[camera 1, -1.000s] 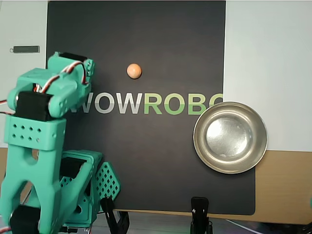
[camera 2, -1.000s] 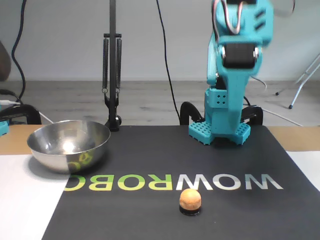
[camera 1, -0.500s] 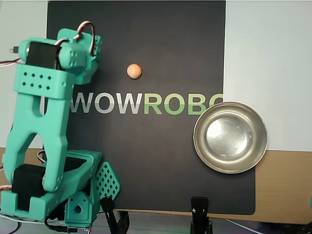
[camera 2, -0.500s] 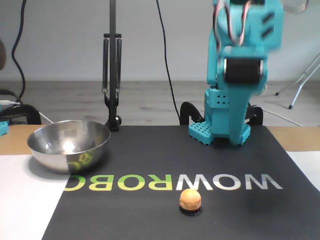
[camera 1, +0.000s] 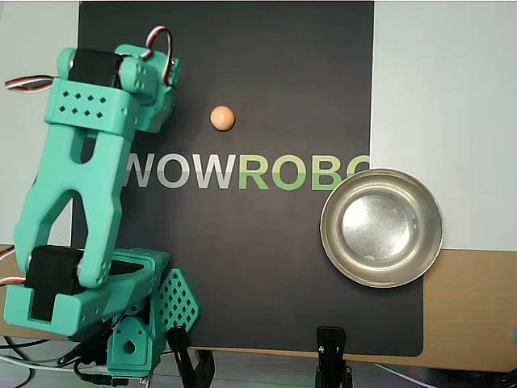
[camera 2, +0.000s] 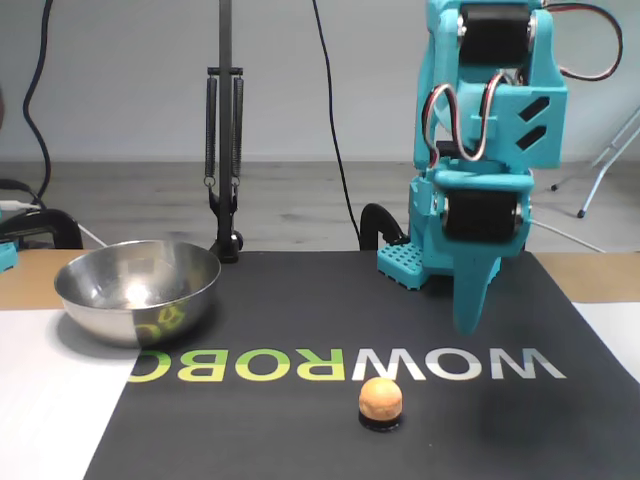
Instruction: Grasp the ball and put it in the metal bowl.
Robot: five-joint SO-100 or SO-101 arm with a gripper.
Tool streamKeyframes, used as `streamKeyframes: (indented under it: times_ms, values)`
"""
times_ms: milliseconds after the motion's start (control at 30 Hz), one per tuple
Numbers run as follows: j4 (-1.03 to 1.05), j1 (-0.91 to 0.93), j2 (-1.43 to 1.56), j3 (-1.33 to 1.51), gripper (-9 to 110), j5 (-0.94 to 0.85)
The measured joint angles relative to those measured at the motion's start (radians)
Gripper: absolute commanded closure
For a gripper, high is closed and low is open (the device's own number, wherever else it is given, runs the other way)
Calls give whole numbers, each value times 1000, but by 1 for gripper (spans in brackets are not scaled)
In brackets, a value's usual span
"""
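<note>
Claw (camera 2: 473, 310) hangs empty above the worktop (camera 2: 300, 330), jaw state unclear, so the ball (camera 2: 381, 398) still needs grasping and carrying to the empty metal bowl (camera 2: 137, 290).

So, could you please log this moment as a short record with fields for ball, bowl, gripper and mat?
ball: orange-peach ball lying on the black mat, in front of the lettering in the fixed view
bowl: metal bowl empty, straddling the mat's edge, apart from the ball
gripper: teal gripper pointing down above the mat, holding nothing, clear of the ball; open or shut unclear
task: ball not yet grasped
</note>
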Motion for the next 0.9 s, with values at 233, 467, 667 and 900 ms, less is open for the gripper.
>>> streamKeyframes:
  times_ms: [233,467,667,900]
  values:
    - [0,0,-21,0,101,0]
    - [0,0,-21,0,101,0]
    - [0,0,-21,0,101,0]
    - [0,0,-21,0,101,0]
